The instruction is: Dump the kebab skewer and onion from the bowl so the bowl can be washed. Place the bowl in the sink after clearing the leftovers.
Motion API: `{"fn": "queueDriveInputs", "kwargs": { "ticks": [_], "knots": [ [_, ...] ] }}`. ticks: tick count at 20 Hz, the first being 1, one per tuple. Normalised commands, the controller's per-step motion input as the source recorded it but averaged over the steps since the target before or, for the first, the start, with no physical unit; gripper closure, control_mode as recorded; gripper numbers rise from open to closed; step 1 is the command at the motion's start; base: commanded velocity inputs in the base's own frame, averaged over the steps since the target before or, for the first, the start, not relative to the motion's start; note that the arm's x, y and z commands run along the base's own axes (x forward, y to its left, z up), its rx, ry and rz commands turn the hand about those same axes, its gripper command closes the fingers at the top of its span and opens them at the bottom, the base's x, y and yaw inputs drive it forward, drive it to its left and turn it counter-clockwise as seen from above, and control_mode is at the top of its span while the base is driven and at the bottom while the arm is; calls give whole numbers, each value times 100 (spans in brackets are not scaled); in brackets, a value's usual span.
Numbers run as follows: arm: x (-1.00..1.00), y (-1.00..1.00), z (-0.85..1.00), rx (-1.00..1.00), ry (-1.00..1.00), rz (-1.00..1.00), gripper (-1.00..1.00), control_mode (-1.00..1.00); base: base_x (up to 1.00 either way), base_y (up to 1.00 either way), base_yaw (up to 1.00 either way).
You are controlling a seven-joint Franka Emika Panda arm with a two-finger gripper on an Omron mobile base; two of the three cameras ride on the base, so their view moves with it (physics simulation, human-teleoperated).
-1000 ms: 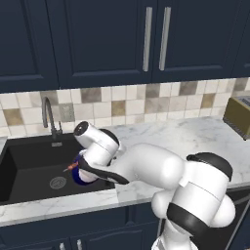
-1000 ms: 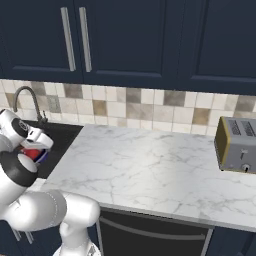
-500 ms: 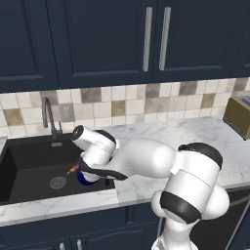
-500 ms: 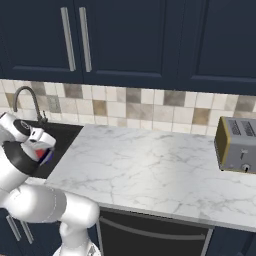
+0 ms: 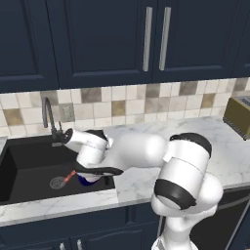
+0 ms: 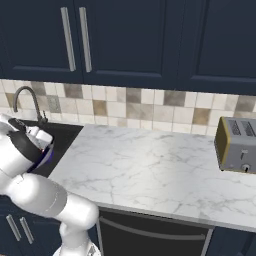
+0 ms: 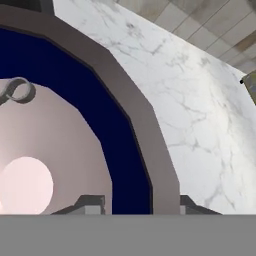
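Sink (image 5: 29, 168), far left of the left base view: black basin set into the marble, faucet (image 5: 48, 114) at its back edge, metal drain on the floor. Just right of the drain, a kebab skewer (image 5: 70, 176) lies on the basin floor or hangs just above it; the view is too coarse to say which. The onion cannot be made out.

Right of the skewer, low over the sink's right end, the bowl (image 5: 88, 180) shows as a dark blue sliver under the wrist. It is held over the basin, evidently so that anything tipped out lands in the sink and not on the marble counter (image 5: 146, 176) to the sink's right.

Gripper (image 7: 134, 204): in the hand view the fingers are clenched on the bowl's rim, one fingertip on the white inside, the other outside the rim.

Arm pose: from the base, right of the sink, the arm reaches left and low across the counter's edge, forearm roughly level, wrist turned down over the sink.
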Motion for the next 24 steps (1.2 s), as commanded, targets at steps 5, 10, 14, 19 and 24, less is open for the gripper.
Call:
{"fn": "queueDriveInputs", "kwargs": {
  "ticks": [5, 10, 14, 19, 24],
  "knots": [
    [20, 6, -3, -2, 1, 0, 100, -100, 0, 0, 0],
    [14, 6, 0, 0, 0, 0, 100, -100, 0, 0, 0],
    [0, 2, 0, 0, 0, 0, 100, -100, 0, 0, 0],
    [0, 14, -19, -7, 0, 0, 100, -100, 0, 0, 0],
    [4, 17, -25, -12, 0, 0, 100, -100, 0, 0, 0]
  ]
}}
